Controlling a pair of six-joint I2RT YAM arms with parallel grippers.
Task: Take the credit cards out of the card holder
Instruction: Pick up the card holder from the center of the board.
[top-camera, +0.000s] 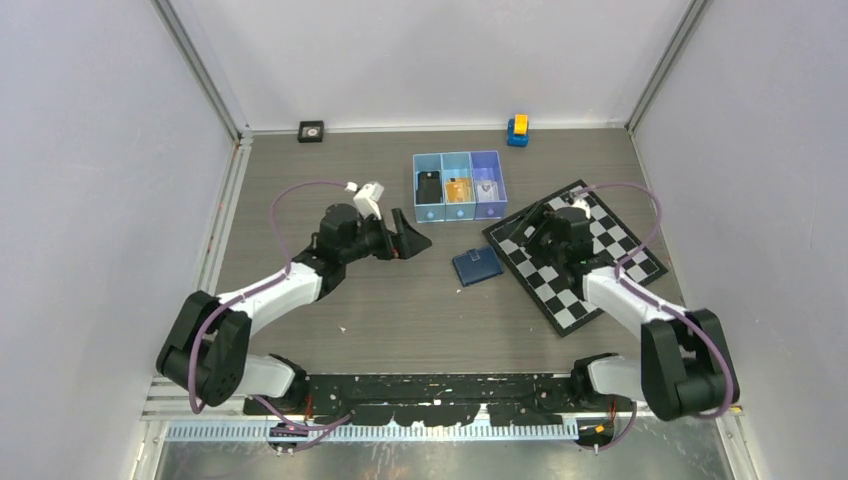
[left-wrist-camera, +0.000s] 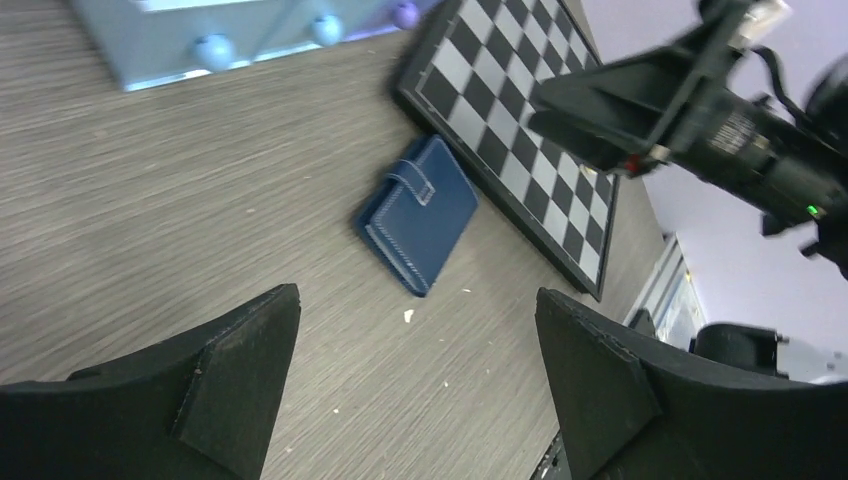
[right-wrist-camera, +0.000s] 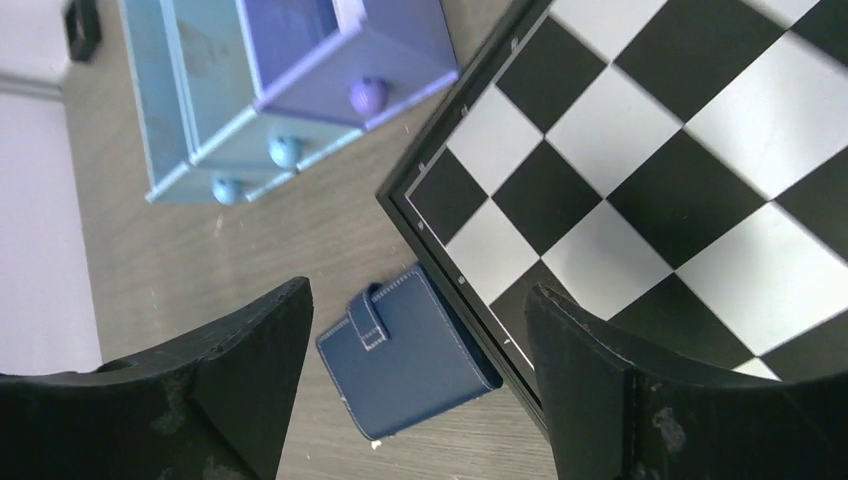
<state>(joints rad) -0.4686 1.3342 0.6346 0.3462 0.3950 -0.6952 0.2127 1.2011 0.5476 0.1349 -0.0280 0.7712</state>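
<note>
worktop (top-camera: 400, 310): grey-brown wood grain, matte | left wall (top-camera: 90, 150), back wall (top-camera: 430, 50), right wall (top-camera: 770, 150): plain pale lavender-white panels | aluminium posts: back-left corner (top-camera: 200, 65), back-right corner (top-camera: 660, 65) | ribbed metal strip (top-camera: 450, 432): along near edge | light: even, soft shadows

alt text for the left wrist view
A closed navy card holder lies on the table by a chessboard, framed by the open left claw. The right claw hovers over the board; a light-blue tray sits behind.

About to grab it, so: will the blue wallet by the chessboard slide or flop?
Flat on the smooth table, the card holder probably slides when pushed. Its strap looks fastened, so it likely lifts closed, fairly stiff.
</note>
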